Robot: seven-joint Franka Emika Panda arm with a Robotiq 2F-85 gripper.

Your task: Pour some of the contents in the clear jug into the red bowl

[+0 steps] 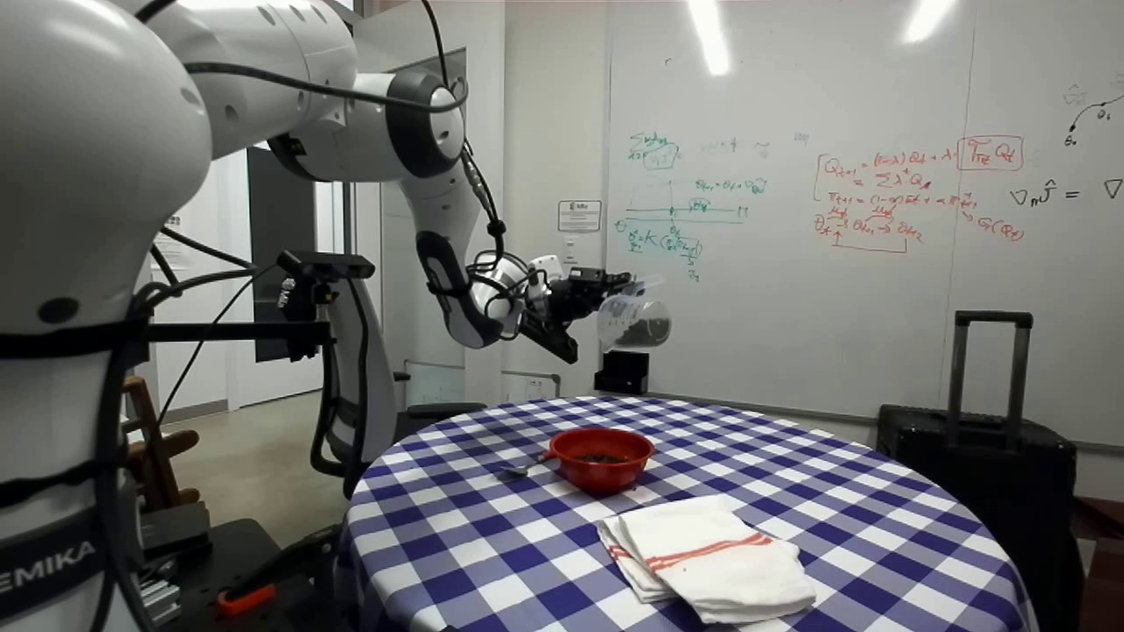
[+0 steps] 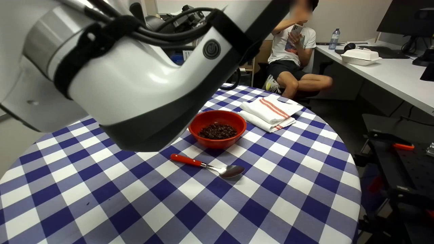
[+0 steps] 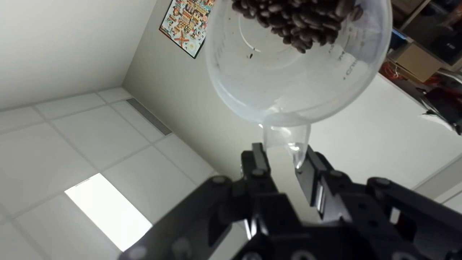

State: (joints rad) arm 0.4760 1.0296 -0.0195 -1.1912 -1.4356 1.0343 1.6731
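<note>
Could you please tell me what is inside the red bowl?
In an exterior view, dark beans lie inside the red bowl. Whatever is beneath them, including the bowl's bottom, is covered and cannot be seen.

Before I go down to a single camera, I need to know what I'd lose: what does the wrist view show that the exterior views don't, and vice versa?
Only the wrist view: the poster and ceiling panels.
Only the exterior views: the bowl with dark beans, the spoon, the cloth and the tablecloth in both, plus a person in an exterior view.
Shared: the jug in the gripper, dark contents inside, seen by the wrist view and an exterior view.
</note>
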